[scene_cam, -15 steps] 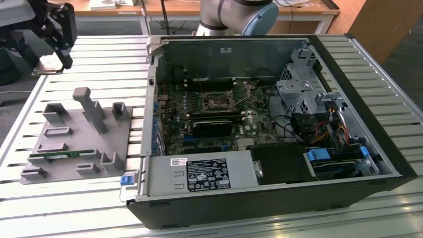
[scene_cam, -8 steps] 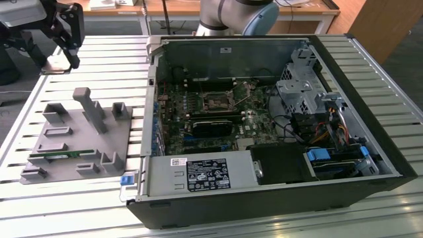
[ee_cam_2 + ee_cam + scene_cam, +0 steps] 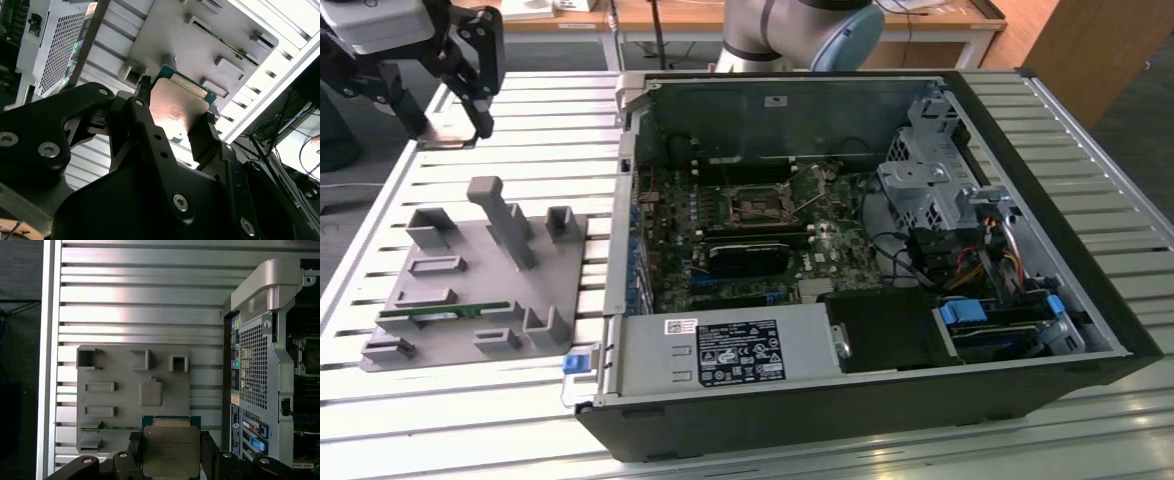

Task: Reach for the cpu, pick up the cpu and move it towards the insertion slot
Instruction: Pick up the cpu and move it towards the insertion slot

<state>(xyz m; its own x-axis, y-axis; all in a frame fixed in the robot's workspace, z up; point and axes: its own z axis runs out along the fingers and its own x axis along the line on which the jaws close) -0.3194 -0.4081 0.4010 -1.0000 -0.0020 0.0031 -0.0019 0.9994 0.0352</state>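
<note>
Cpu (image 3: pixel 171 449) clamped flat between closed jaws, lifted above grey fixture tray (image 3: pixel 125 405), beside computer case (image 3: pixel 260 370).

Black gripper (image 3: pixel 172 120) with silver screws (linkage arms), on a silver-grey arm (image 3: pixel 794 35)

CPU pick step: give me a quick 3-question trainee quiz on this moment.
1. True or false: the gripper is shut on the cpu.
2. In the exterior view, where does the insertion slot sit? A) on the grey fixture plate B) on the green board inside the open computer case C) on the bare slatted table
3. What long thin green part lies in the grey fixture plate, toward the exterior view's left?

Key:
1. True; in both wrist views a finger presses each side of the chip, held above the plate.
2. B
3. The memory stick.
</note>
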